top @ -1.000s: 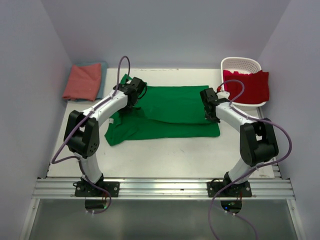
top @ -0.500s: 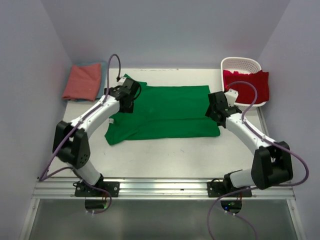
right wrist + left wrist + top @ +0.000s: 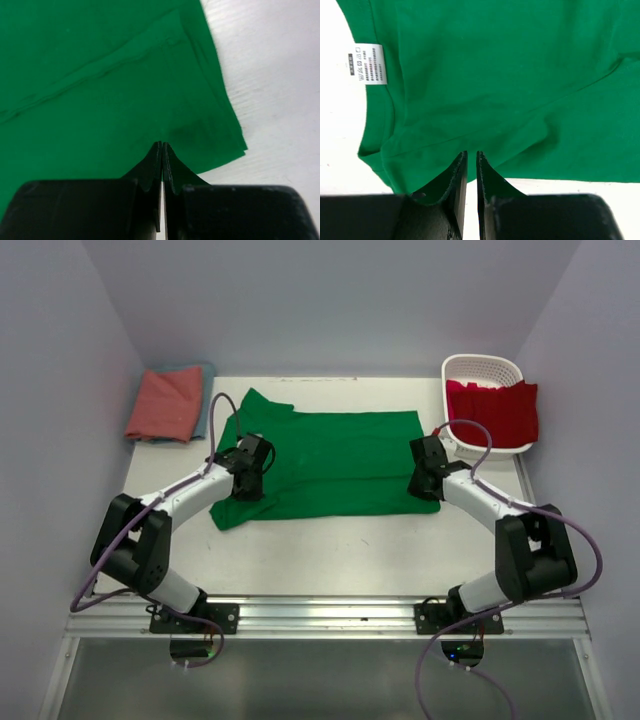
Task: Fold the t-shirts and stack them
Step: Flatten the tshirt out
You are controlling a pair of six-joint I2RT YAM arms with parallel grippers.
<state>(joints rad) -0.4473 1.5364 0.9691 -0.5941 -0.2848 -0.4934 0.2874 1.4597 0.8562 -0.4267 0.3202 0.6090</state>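
Both fingers (image 3: 457,195) closed at green t-shirt (image 3: 340,455); left maybe gripping | white table (image 3: 330,550) | lilac walls (image 3: 330,310)

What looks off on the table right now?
The green t-shirt is unevenly folded: its left end is ragged, with one sleeve poking toward the far side and the near-left corner jutting out. The red t-shirt hangs over the rim of the basket and spills outside on the right. Nothing looks damaged.

The left arm (image 3: 190,490) and right arm (image 3: 478,502) consist of white links joined by black joint housings. A purple cable (image 3: 209,430) runs loosely along each arm. The left gripper (image 3: 470,155) and right gripper (image 3: 162,146) each carry two black tapered fingers.
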